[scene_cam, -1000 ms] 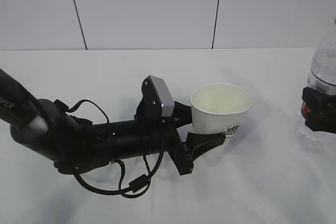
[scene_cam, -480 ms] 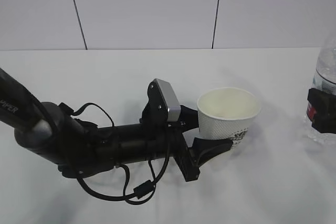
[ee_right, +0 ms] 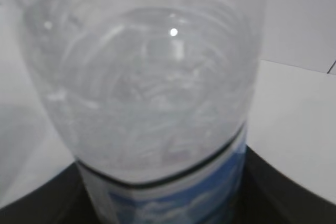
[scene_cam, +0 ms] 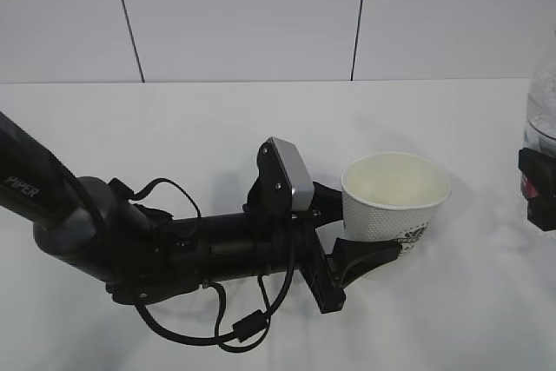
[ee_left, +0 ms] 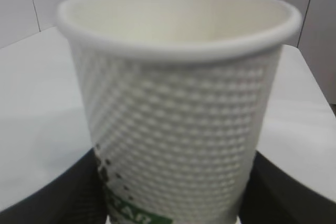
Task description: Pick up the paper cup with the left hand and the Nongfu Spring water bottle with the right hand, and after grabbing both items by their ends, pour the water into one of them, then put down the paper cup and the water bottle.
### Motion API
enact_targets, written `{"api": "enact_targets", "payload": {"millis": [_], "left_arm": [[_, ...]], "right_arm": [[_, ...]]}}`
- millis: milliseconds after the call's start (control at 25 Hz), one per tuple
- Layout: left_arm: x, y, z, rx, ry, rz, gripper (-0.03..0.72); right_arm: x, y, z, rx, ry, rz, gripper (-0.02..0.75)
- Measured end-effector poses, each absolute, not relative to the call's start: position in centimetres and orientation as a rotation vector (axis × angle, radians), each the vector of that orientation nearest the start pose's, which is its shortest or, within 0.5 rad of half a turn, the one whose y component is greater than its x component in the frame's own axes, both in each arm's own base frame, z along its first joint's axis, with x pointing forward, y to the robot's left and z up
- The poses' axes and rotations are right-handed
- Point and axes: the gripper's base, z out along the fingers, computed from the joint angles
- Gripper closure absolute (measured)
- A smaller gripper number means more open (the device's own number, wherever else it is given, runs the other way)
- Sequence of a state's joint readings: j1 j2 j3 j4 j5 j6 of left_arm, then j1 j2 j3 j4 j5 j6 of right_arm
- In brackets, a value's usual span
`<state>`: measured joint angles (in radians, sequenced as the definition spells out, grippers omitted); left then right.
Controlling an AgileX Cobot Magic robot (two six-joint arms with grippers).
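1. Far left: left hand, black arm lettered "PIPER", stretched across the white table, grey camera block on top, black cables looping beneath.
2. Centre: jaws clamped on the lower half of the paper cup, one finger on each side; cup upright, mouth open upward, cream inside, green print near its base.
3. Far right edge: Nongfu Spring water bottle, clear and upright, well apart from the cup, gripped at its label by the right hand, only partly in view.

Water bottle and right tool cut off.
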<state>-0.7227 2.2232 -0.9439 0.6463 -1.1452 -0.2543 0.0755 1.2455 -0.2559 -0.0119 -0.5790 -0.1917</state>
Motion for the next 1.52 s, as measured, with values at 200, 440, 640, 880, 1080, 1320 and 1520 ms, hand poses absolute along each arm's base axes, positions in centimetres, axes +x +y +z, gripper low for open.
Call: {"api": "enact_targets", "payload": {"millis": [200,440,640,880,1080,1320,1520], "left_arm": [[26.00,-29.58,8.86,1.064,1.438,-0.991,0.205],[26.00,-29.58,8.86,1.046,1.457,-1.011,0.205],[26.00,-29.58,8.86,1.046,1.457,-1.011,0.205],[26.00,-29.58,8.86,1.046,1.457,-1.011,0.205],[26.39,-29.94,9.29,1.044,1.433,-1.010,0.205],[26.50,-30.13,9.50,1.053,1.416,-1.012,0.206],[26.09,-30.27,9.41,1.099,1.399,-1.027,0.206]], "right_arm": [[20.45,1.61,19.04,-0.294,1.876,-0.099,0.287],[20.45,1.61,19.04,-0.370,1.864,-0.155,0.287],[20.45,1.61,19.04,-0.409,1.857,-0.183,0.287],[20.45,1.61,19.04,-0.494,1.840,-0.244,0.287],[20.51,1.61,19.24,-0.530,1.809,-0.278,0.287],[20.54,1.62,19.32,-0.585,1.786,-0.323,0.287],[20.54,1.62,19.32,-0.628,1.774,-0.355,0.287]]}}
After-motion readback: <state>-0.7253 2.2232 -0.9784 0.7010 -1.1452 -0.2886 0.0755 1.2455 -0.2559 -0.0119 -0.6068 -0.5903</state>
